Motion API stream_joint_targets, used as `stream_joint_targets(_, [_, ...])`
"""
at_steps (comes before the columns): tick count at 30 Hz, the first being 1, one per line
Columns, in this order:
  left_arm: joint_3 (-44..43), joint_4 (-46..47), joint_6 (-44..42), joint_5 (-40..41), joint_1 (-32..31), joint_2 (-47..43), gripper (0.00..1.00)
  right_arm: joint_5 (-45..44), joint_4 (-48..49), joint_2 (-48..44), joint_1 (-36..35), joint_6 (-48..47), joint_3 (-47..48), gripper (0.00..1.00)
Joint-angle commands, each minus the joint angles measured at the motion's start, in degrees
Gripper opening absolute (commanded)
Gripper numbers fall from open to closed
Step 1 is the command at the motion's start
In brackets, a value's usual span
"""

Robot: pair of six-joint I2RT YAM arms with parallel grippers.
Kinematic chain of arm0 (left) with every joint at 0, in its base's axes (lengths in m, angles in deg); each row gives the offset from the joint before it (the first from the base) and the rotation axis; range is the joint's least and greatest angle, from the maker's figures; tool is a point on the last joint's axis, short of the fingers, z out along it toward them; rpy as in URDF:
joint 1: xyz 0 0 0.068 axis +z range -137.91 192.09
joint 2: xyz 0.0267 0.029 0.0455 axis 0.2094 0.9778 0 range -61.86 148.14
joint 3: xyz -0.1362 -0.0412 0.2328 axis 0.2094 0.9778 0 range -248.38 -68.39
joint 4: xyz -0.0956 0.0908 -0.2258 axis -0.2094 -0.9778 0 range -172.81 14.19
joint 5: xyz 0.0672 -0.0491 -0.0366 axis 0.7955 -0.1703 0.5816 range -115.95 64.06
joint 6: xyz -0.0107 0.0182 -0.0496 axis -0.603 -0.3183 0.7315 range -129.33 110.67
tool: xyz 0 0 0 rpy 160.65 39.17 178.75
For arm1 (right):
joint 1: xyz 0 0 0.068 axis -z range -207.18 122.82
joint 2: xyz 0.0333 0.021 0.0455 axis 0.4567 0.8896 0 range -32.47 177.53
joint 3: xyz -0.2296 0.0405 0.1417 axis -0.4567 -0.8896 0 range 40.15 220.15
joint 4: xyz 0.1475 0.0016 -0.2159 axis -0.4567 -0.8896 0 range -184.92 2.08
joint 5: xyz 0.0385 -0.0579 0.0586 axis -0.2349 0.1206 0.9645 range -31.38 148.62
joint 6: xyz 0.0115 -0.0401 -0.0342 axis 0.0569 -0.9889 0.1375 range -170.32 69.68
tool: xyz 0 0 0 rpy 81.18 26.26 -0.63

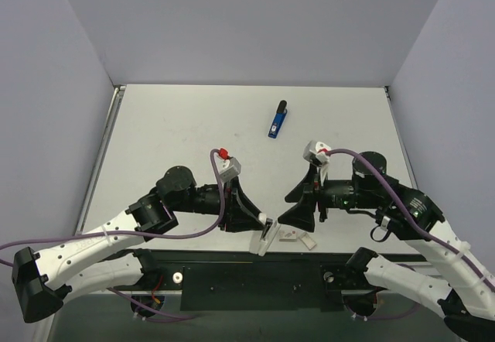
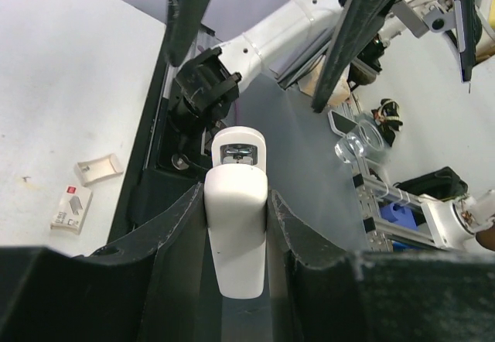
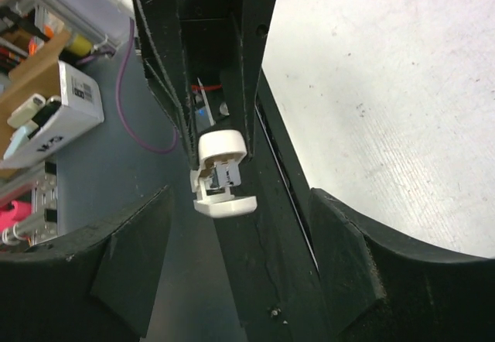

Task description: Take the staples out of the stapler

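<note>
White plastic stapler (image 2: 236,226) sits clamped in the left pincer (image 1: 259,220) over the near edge of the desk (image 1: 193,125) — one end aimed at the right pincer (image 1: 300,205), wide apart and empty, likely so it can reach the staple tray head-on.

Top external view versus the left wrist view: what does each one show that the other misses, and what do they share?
Only the top external view shows the blue object far out on the table. Only the left wrist view shows the white stapler close up, end-on, with metal inside its opening. Both show the left end effector gripping that stapler, and two small white pieces on the table.
</note>
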Motion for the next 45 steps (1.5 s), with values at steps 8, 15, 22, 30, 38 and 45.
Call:
stream_joint_targets(8, [-1.4, -1.0, -1.8, -5.5, -0.6, 0.0, 0.0, 10.5, -2.7, 9.2, -3.2, -9.0, 4.7, 0.57])
stream_joint_targets(15, [-2.1, -1.6, -2.6, -5.7, -1.3, 0.2, 0.0, 10.1, -3.2, 11.2, -7.3, -10.7, 4.5, 0.54])
stream_joint_targets(22, [-2.5, -1.9, -3.0, -5.4, -1.4, 0.3, 0.0, 8.3, -3.4, 12.7, -10.3, -11.5, 4.3, 0.42])
stream_joint_targets(30, [-3.2, -2.3, -3.3, -4.8, -1.4, 0.1, 0.0, 7.0, -3.8, 12.2, -12.2, -12.1, 3.1, 0.2])
stream_joint_targets(38, [-2.6, -0.9, -2.7, 1.0, -1.4, -1.5, 0.0, 2.0, -3.7, 10.6, -14.0, -10.8, 0.2, 0.0])
stream_joint_targets(45, [-0.6, -0.5, -3.5, 9.1, -1.4, -8.7, 0.0, -2.2, -1.3, 3.3, -14.0, -7.6, -7.1, 0.0])
